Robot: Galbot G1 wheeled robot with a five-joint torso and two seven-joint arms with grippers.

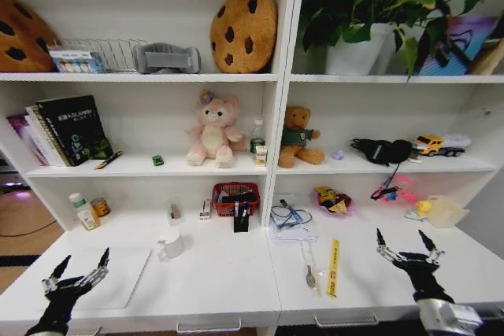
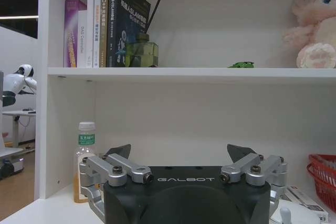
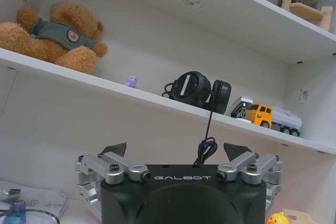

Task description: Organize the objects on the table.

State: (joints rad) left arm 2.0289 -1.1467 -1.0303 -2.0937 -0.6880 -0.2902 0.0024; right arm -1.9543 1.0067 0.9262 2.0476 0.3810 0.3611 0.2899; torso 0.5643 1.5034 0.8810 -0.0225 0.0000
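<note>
Silver laptop (image 1: 110, 275) on the table (image 1: 228, 273) just beside left hand (image 1: 81, 265).

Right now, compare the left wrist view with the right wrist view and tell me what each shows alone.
Left wrist view alone: upright books, a small green toy car, a capped bottle, a red basket and a pink plush. Right wrist view alone: a brown teddy bear, black headphones and a yellow toy truck. Shared: white shelving, and each arm's own tool, left tool and right tool, open and empty.

yellow ruler at table (image 1: 228, 273) front, white mug (image 1: 171, 245), red basket (image 1: 235, 198) obstructing further back
</note>
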